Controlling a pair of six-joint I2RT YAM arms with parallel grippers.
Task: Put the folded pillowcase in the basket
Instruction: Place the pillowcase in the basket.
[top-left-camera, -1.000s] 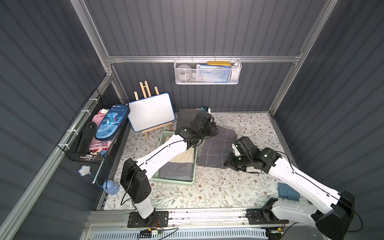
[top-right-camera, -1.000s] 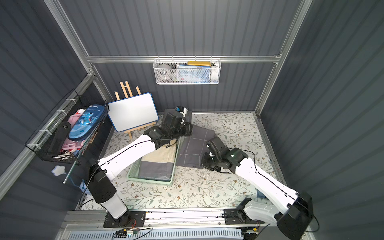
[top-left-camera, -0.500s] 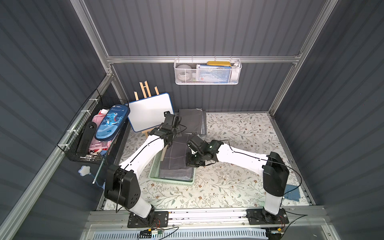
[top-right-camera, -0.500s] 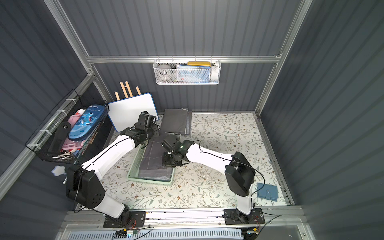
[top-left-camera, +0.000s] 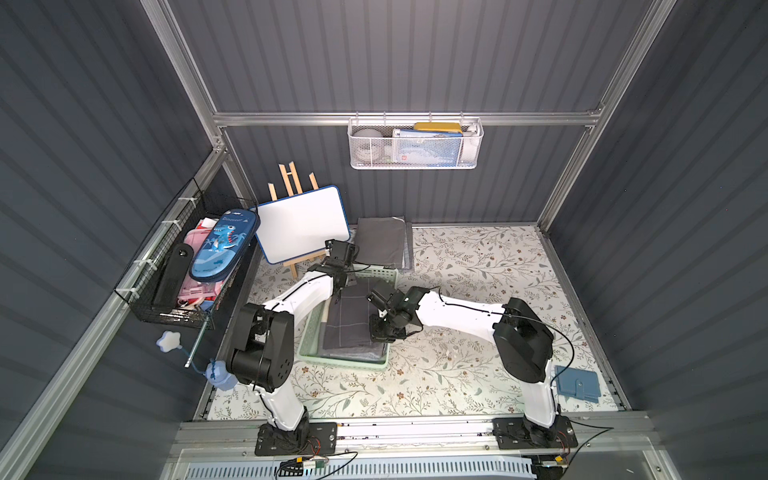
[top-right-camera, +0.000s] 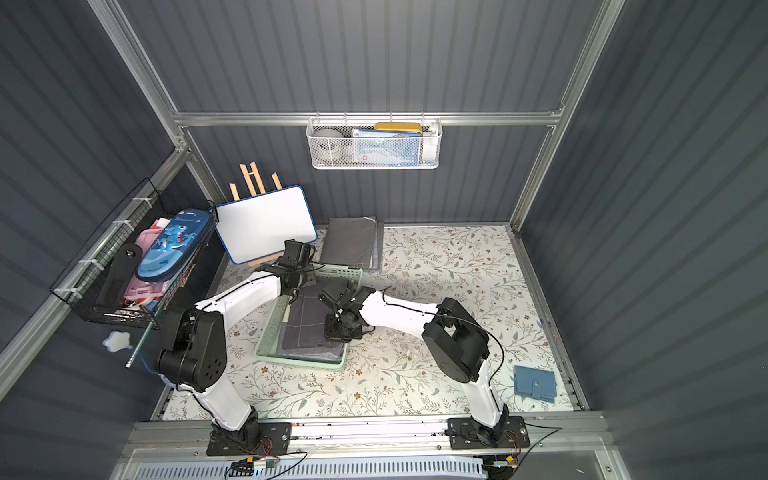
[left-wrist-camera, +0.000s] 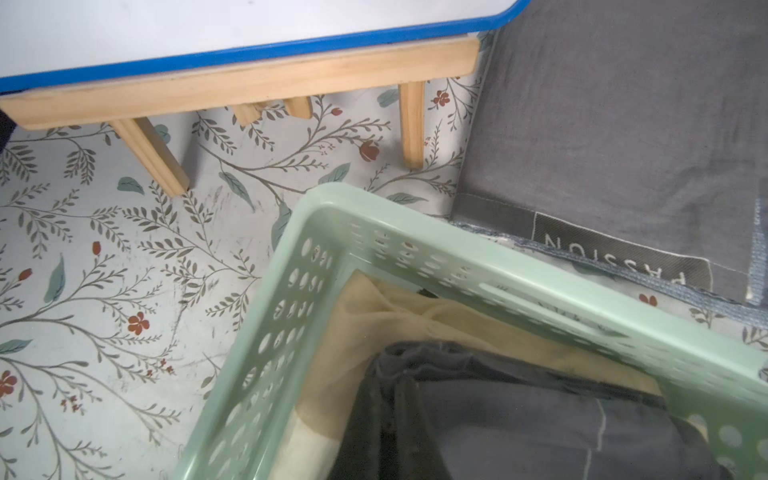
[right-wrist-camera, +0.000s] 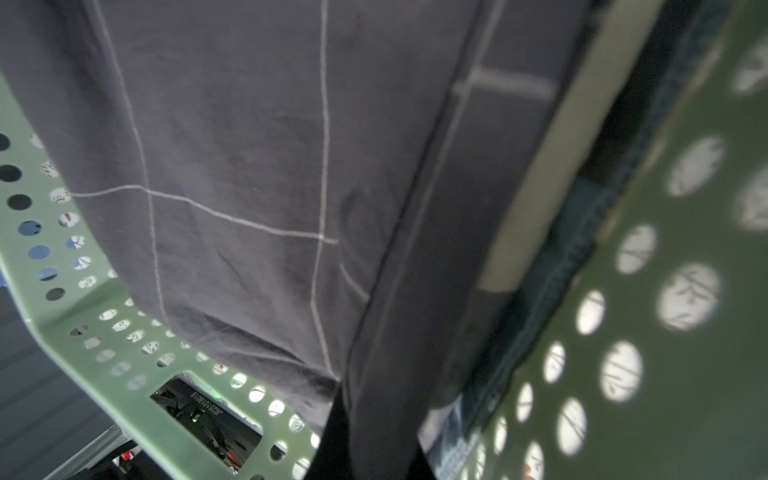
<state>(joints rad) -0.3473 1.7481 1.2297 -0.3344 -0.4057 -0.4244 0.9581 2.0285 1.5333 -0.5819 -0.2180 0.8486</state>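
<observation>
Pillowcase (top-left-camera: 347, 320), dark grey woven cloth with thin white grid lines, lies folded inside the basket (top-left-camera: 345, 365), a mint plastic tray with round perforations, on top of beige fabric (left-wrist-camera: 415, 316). Left gripper (top-left-camera: 340, 291) pinches its 12 o'clock end and right gripper (top-left-camera: 380, 332) its 4 o'clock edge, both closed on it. At the basket's 12 o'clock, a grey cloth stack (top-left-camera: 380, 243) bears a woven label (left-wrist-camera: 615, 257) reading PASSION.
</observation>
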